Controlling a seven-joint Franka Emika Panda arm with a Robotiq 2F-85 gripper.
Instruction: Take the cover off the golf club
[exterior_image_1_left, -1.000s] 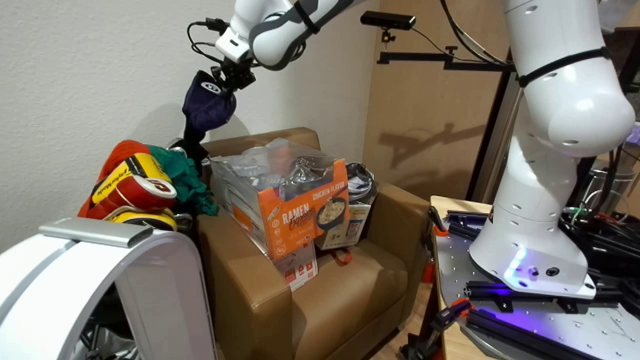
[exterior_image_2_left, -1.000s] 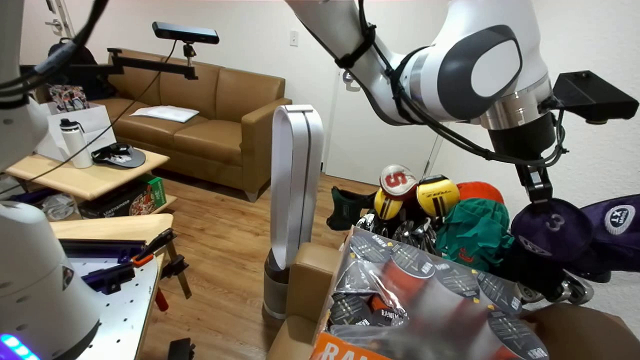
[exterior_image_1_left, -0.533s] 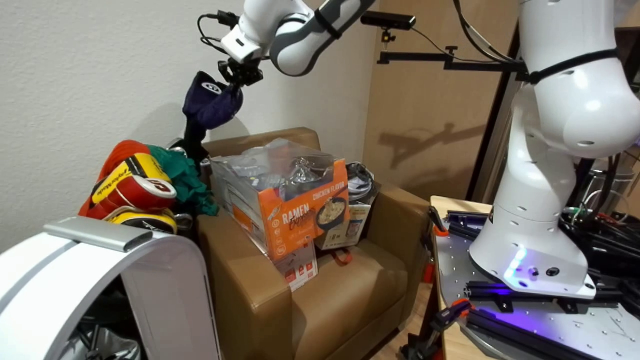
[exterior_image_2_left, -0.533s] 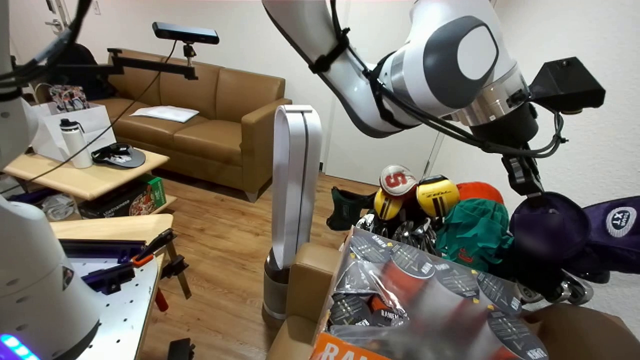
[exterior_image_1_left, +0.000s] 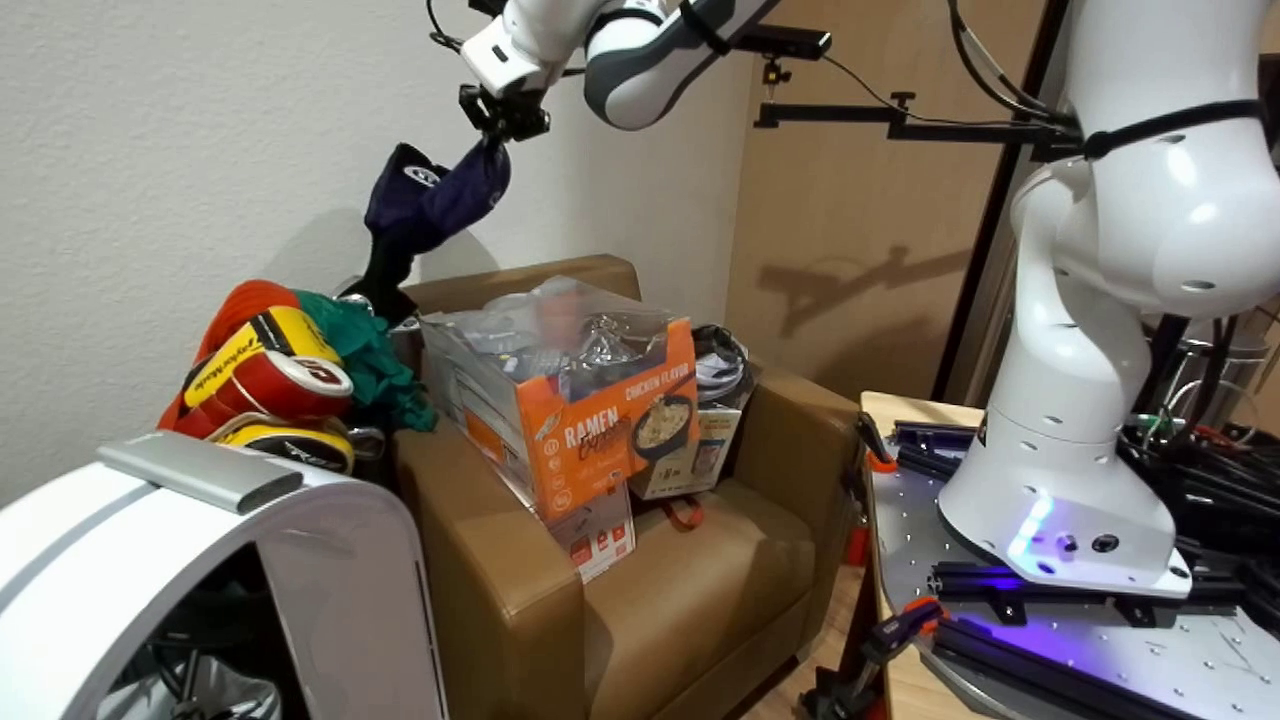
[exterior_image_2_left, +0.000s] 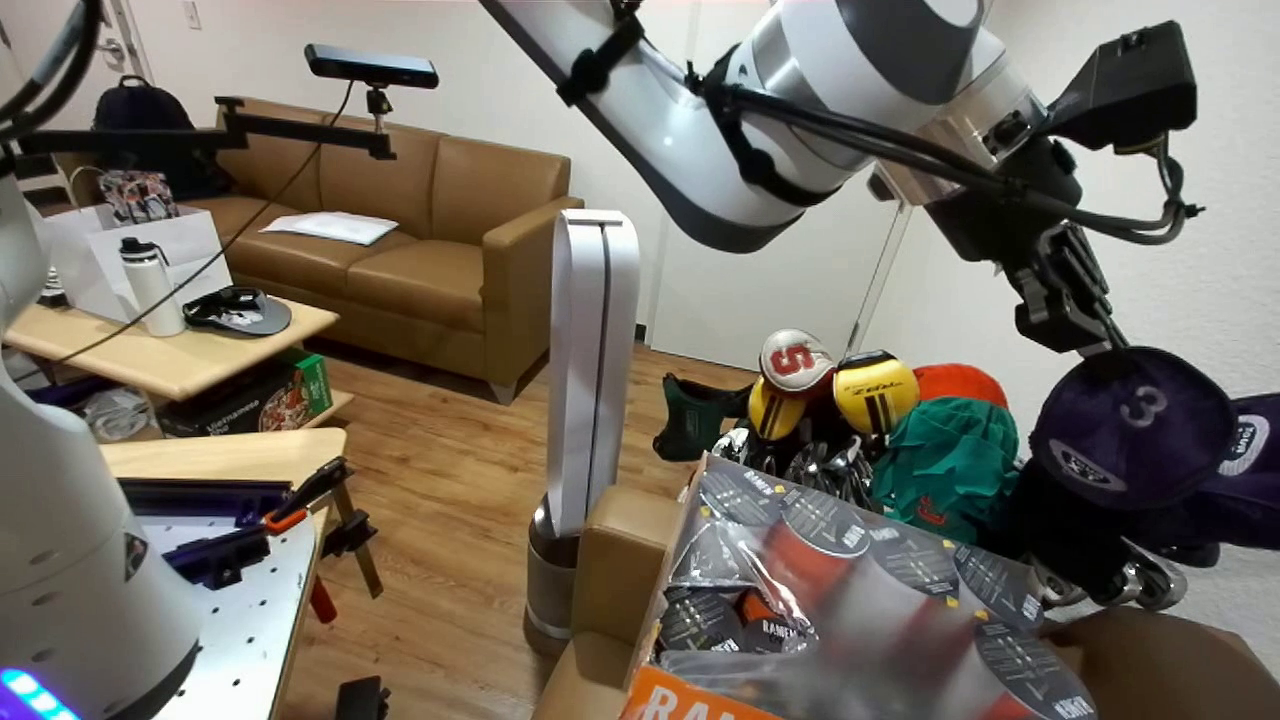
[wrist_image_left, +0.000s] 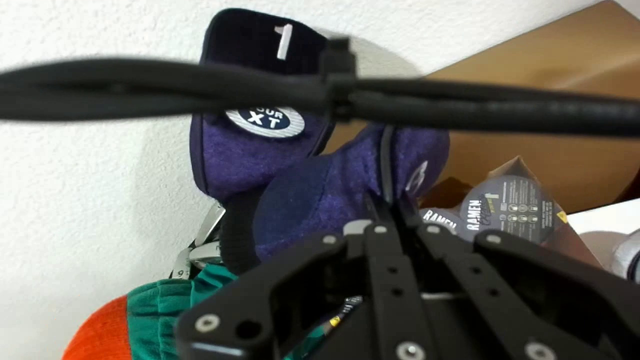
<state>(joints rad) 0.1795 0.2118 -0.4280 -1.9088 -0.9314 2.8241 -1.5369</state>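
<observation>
The cover (exterior_image_2_left: 1130, 440) shows a legible 3 only in an exterior view.

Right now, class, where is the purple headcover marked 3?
At the right of an exterior view, the purple headcover marked 3 is pinched by the gripper, with green cloth to its left and another purple headcover partly behind.

White wall (exterior_image_1_left: 200, 130), wood floor (exterior_image_2_left: 450, 490), brown sofa (exterior_image_2_left: 425, 280), brown armchair (exterior_image_1_left: 690, 580)

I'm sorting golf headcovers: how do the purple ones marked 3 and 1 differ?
In an exterior view, the 3-marked headcover slants, while the 1-marked headcover stands more upright. The tool pinches the 3-marked headcover, not the 1-marked headcover. Both are dark purple with a pale badge.
</observation>
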